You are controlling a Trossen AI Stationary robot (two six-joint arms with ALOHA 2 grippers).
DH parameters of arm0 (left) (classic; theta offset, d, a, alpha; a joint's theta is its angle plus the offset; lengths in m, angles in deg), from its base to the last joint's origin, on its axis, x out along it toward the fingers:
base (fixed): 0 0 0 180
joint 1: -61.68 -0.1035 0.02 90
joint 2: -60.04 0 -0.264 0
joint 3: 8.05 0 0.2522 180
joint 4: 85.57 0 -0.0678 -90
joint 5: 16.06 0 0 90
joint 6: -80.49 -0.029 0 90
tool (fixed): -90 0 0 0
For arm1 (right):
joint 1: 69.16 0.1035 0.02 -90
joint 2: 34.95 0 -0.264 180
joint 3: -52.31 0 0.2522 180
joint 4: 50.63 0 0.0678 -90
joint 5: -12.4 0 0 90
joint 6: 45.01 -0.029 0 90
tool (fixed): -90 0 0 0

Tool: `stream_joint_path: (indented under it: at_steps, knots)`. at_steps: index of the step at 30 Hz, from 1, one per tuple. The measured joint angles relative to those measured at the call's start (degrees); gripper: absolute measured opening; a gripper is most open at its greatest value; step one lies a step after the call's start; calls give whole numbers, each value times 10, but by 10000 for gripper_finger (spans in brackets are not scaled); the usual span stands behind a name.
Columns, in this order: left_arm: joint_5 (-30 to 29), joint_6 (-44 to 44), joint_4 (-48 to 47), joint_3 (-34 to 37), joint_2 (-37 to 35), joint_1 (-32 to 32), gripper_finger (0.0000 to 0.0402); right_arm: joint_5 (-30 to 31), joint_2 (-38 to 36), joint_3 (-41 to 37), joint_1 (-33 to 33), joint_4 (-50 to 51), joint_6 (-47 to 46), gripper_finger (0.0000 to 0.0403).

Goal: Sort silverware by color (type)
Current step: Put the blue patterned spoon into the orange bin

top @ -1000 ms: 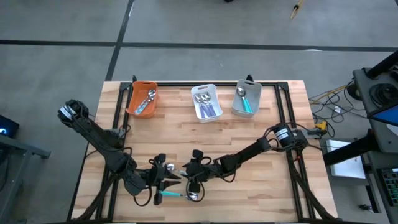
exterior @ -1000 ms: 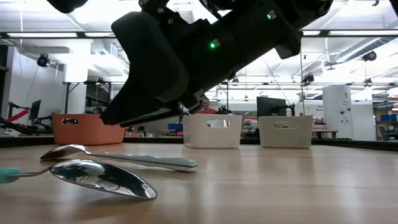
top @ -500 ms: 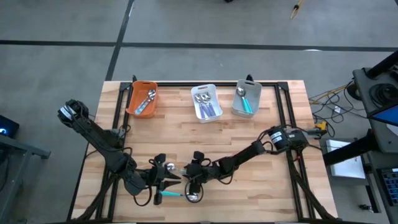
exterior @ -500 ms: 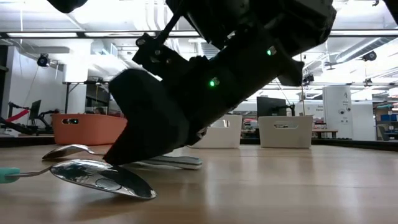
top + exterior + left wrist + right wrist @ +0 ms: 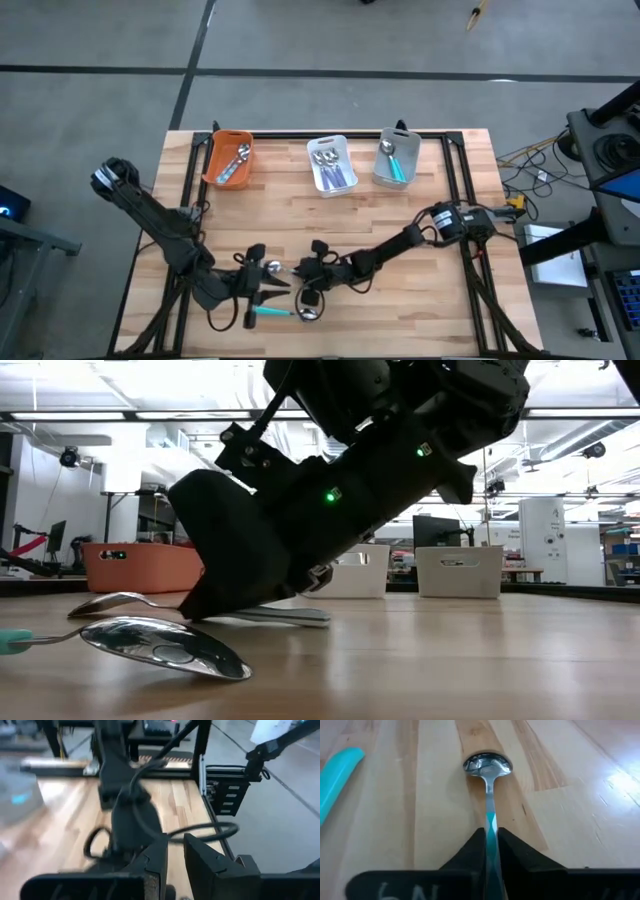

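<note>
Two dark fingers of the right gripper [image 5: 491, 851] pinch a spoon's [image 5: 487, 767] slim striped handle, its shiny bowl flat on the pale wood-grain table [image 5: 560, 780]. Left gripper [image 5: 173, 865] nearly closed, empty, nearby.

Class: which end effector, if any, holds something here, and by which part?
The right end effector grips a spoon by its handle. The left end effector holds nothing.

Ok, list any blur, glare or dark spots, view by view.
Left wrist view: motion-blurred mainly at the left and on the arm. Low view: bright ceiling lights, the right arm a dark silhouette, glare on the near spoon. Right wrist view: sharp, glint on the pale teal-striped spoon between its fingers.
</note>
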Motion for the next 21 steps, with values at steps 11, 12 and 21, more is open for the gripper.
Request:
stream_joint_path:
  at_steps: [11, 12, 21]
  knots:
    - [1, -136, -69, -10, -69, -5, 44, -62, -116, -9, -24, 137, 65, 22]
    - [1, -140, -79, -10, -79, -7, 44, -60, -133, -11, -28, 159, 76, 22]
    - [1, -189, -142, 9, -171, -12, 50, -74, -317, -104, -65, 206, 118, 21]
